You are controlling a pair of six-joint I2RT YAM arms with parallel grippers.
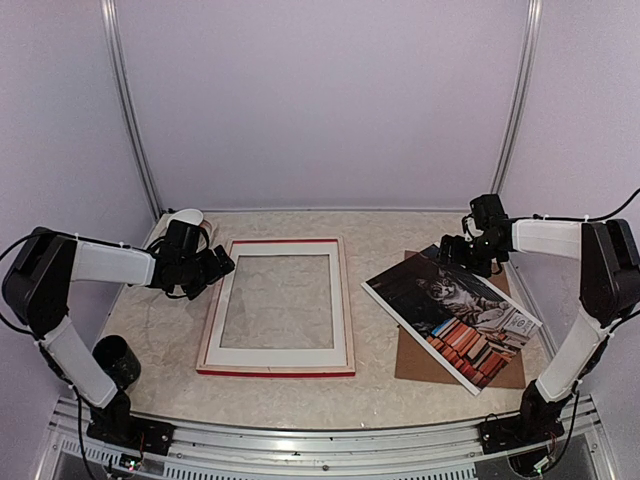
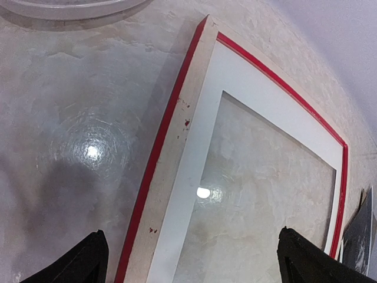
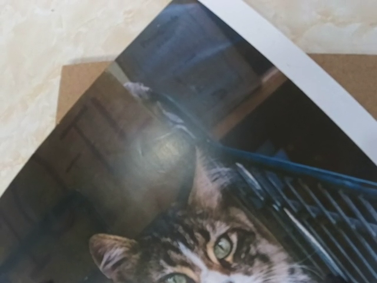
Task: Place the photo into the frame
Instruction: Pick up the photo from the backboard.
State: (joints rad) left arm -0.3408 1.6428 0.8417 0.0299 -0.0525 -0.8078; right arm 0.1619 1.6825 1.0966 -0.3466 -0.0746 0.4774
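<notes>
The left claw (image 1: 218, 266) hangs with its two fingers spread wide and it holds nothing. In its own camera the dark fingertips (image 2: 88, 262) stand far apart, and the left rail of the frame (image 1: 345, 300) passes below the gap between them. I think it waits there because that rail is the nearest edge it could steady.

The frame lies flat in the middle of the table (image 1: 380, 235) with the pale wood back up. Only a thin red line shows around the edge, and a white mat sits inside. This side up makes sense, since a print goes in from behind.

The right claw (image 1: 455, 250) is also wide open and empty, as far as I can tell. It is above the far corner of the photo (image 1: 455, 315). Its own fingers do not show in its camera, which sees the cat's face close below.

The photo lies picture up, turned at an angle, on the right side, with one corner close to the frame. Part of it rests on a brown board (image 1: 415, 360), so its near edge is perhaps a little raised, which could help a finger go under. A white dish (image 1: 188, 215) stands at the far left.
</notes>
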